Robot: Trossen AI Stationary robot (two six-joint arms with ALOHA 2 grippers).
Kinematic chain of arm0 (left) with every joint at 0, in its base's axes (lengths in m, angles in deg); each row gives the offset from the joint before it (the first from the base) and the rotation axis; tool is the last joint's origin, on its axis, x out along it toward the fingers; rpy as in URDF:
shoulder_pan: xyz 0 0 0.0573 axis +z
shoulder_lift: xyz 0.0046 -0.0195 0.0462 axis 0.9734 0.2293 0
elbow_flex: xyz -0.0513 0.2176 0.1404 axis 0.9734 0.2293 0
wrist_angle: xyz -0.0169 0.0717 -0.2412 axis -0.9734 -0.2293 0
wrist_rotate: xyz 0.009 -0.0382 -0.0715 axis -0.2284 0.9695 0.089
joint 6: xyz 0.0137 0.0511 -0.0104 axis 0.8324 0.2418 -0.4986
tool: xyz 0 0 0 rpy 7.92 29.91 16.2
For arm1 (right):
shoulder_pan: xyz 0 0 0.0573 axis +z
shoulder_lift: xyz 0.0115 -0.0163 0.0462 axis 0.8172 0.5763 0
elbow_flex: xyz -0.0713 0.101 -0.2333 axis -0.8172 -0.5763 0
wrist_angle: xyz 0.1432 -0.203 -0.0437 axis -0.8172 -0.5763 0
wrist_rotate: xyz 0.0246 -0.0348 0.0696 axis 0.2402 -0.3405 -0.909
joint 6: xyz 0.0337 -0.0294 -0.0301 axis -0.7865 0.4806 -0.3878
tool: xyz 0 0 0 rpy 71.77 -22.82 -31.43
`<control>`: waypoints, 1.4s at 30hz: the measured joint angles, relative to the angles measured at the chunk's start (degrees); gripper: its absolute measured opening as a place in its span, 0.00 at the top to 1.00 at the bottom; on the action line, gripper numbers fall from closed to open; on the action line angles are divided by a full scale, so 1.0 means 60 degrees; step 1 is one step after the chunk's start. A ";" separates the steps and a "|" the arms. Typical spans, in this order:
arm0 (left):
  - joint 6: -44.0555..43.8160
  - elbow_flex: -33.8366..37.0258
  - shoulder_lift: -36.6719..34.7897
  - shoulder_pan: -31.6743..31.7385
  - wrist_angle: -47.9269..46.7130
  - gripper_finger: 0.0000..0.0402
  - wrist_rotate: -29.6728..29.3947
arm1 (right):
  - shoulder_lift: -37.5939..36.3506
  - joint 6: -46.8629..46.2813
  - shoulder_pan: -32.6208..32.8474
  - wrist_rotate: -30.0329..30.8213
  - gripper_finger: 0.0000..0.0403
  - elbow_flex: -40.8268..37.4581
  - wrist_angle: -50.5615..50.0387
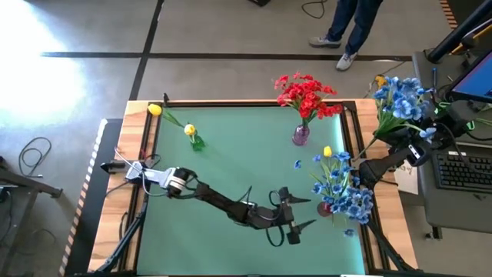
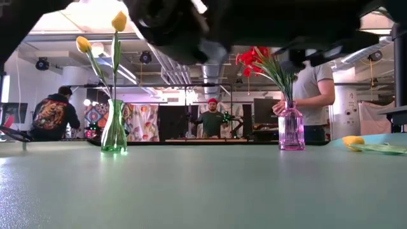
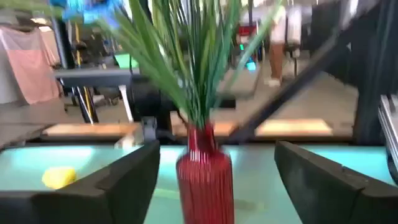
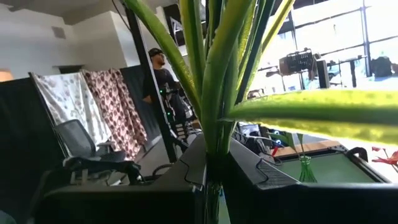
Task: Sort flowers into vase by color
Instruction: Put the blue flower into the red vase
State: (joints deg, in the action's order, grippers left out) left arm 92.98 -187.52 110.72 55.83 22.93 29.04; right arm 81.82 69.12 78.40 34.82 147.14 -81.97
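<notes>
The left arm stretches low across the desk [image 1: 231, 154] toward its right side, its end effector [image 1: 300, 215] spread wide open. The right arm reaches out past the desk's right edge, its end effector [image 4: 214, 165] clamped on a bundle of green stems [image 4: 214, 81].

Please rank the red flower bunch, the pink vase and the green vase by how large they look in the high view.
1. red flower bunch, clearly the largest.
2. pink vase.
3. green vase, though it looks close to the pink vase, so the last two places are unsure.
</notes>
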 joint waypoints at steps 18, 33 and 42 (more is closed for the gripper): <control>-0.0392 -0.3059 0.2473 0.0183 -0.0246 0.07 -0.0633 | 0.0033 -0.0029 0.0002 -0.0060 0.94 -0.0022 -0.0021; -0.0545 -0.4262 0.3211 0.0314 -0.1078 0.07 -0.0684 | 0.0033 -0.0054 0.0000 -0.0058 0.94 -0.0022 -0.0006; -0.0945 -0.4102 0.3211 0.0434 -0.1044 0.07 -0.0246 | 0.0033 0.0127 0.0000 -0.0055 0.94 -0.0022 0.0000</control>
State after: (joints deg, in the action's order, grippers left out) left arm 87.30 -212.13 129.99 58.44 16.66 27.56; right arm 82.02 69.88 78.40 34.49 147.00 -81.97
